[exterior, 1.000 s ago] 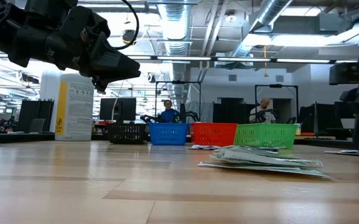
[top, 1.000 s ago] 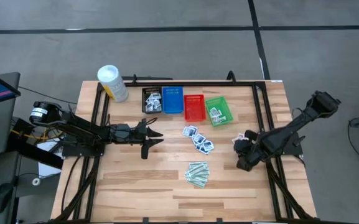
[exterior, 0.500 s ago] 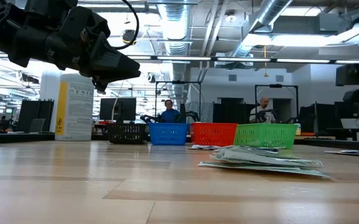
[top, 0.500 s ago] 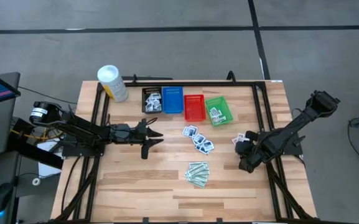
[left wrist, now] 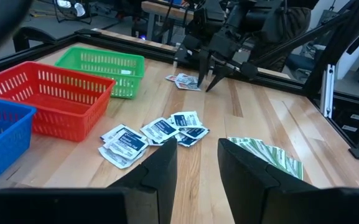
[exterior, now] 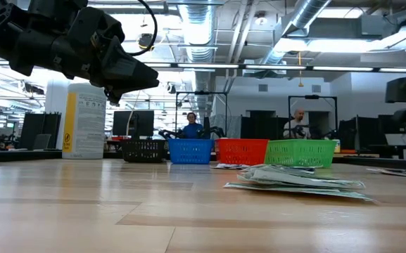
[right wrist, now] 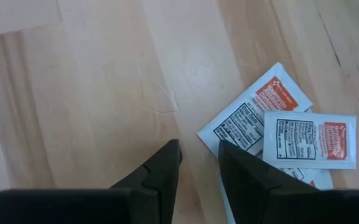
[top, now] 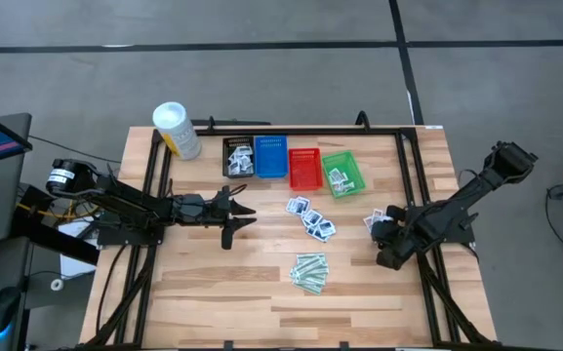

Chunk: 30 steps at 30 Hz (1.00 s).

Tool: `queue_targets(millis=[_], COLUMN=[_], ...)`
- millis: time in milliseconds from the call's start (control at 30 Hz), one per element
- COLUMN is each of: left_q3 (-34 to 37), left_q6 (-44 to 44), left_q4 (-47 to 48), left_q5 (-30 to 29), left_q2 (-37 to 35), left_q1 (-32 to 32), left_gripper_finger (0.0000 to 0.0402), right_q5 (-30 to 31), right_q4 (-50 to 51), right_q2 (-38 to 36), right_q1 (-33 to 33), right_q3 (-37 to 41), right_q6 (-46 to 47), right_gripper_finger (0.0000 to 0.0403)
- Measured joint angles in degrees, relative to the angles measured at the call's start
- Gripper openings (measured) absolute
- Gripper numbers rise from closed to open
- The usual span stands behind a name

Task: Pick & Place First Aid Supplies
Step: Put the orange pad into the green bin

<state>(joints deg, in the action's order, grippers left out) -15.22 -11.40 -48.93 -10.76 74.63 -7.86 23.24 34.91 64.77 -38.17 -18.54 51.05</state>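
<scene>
The right claw is hanging low over the wooden tabletop near its right edge, its two dark fingers standing a narrow gap apart and gripping nothing. Just beside the fingertips, a small overlapping cluster of flat white packets with red print is lying on the wood; in the high view the same cluster is showing next to the claw.

The left claw is hovering over the left middle of the tabletop, pointing toward the centre, fingers slightly parted and empty.

Between the two arms, a loose group of white packets with blue print is sitting mid-table, and a pile of narrow pale-green strips is lying nearer the front edge.

Along the far side, four small mesh baskets are standing in a row: black, blue, red and green. White packets are lying in the black and green ones. A tall white cylindrical tub with a yellow label is standing at the far left corner.
</scene>
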Motion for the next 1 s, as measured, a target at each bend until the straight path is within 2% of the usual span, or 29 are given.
queue_targets(millis=[367,567,733,1000], left_q3=[0.00,0.00,0.00,0.00], left_q6=[0.00,0.00,0.00,0.00], left_q4=[0.00,0.00,0.00,0.00], left_q5=[-0.09,-0.11,-0.11,-0.11], left_q2=[0.00,0.00,0.00,0.00], left_q1=[0.00,0.00,0.00,0.00], left_gripper_finger=[0.0116,0.0116,0.0116,0.0116], right_q5=[-1.72,-3.42,-7.66,-5.85], right_q4=[0.08,-6.91,-14.21,-14.12], right_q2=[0.04,0.04,0.11,0.11], right_q1=[0.04,0.04,-0.04,-0.02], right_q3=[-1.01,-1.08,-1.09,-1.09], right_q6=[-0.02,-2.17,-6.36,-6.79], right_gripper_finger=[0.0111,0.0111,0.0111,0.0111])
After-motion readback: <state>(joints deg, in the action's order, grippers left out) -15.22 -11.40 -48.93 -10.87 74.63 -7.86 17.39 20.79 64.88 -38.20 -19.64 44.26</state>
